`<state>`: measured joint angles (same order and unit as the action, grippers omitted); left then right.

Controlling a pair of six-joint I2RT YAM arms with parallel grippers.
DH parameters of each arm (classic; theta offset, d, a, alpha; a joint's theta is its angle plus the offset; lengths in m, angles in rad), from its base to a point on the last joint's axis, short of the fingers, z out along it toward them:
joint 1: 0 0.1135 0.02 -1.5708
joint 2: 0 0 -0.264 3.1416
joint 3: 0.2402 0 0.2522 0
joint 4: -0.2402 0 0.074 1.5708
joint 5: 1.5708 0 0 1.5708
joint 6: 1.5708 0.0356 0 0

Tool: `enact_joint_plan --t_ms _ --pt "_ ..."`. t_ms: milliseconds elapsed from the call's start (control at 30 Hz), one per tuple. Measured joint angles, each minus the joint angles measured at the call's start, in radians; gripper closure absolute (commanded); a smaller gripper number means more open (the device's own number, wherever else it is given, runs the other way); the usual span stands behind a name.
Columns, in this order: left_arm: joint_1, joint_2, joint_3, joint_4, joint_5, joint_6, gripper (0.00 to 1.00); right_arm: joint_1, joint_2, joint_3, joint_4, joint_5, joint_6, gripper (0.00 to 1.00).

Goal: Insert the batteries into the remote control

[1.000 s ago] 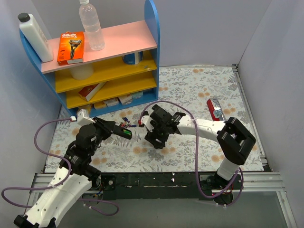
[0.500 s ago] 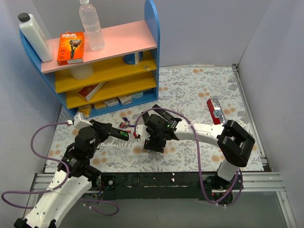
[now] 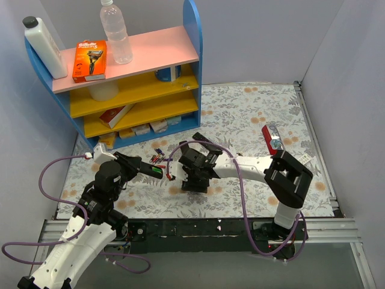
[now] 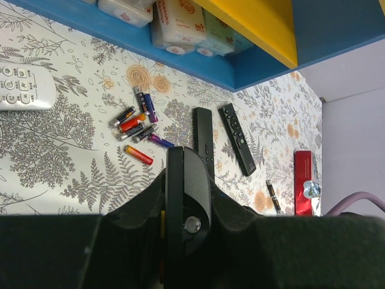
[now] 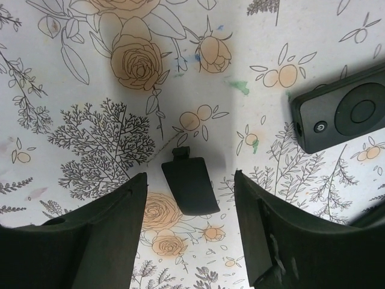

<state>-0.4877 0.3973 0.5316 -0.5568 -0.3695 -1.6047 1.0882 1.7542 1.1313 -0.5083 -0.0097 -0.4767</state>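
Between the spread fingers of the right gripper (image 5: 189,177) lies a small black battery cover (image 5: 191,188), flat on the cloth and touched by neither finger. The jaws stand well open and hold nothing. A black remote (image 5: 341,113) sits toward 2 o'clock from the cover, clear of it. The left gripper (image 4: 187,159) hovers at about 9 o'clock from the right one, jaws closed on a black remote (image 3: 157,174), though only part of it shows. A mixed cluster of loose cells (image 4: 129,124) lies at about 2 to 3 o'clock from the left gripper, near the shelf foot.

I judge the cover to be the piece in hand. Centre the fingers on its long sides, come down square, and close gently so the thin plate neither skates nor flips. Keep the left arm quiet so its remote is not lost.

The table (image 3: 252,114) wears a pale floral cloth. At 11 o'clock stands a blue shelf (image 3: 191,36) with pink and yellow boards, carrying a bottle (image 3: 115,33) and a razor box (image 3: 90,60). A red object (image 3: 271,139) lies at 3 o'clock. Plain grey walls close the sides.
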Motion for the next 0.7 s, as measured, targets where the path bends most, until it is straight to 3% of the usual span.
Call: enact_joint_plan --t_ms 300,467,700 --pt "0.0 0.0 0.0 0.0 0.003 0.0 1.0 0.012 0.033 0.012 -0.018 0.053 -0.026 0.44" --pt "0.0 0.0 0.0 0.005 0.014 0.0 1.0 0.018 0.042 0.02 -0.018 0.063 -0.032 0.57" --pt "0.0 0.003 -0.001 0.032 0.047 0.004 1.0 0.026 0.046 0.026 -0.021 0.067 -0.034 0.67"
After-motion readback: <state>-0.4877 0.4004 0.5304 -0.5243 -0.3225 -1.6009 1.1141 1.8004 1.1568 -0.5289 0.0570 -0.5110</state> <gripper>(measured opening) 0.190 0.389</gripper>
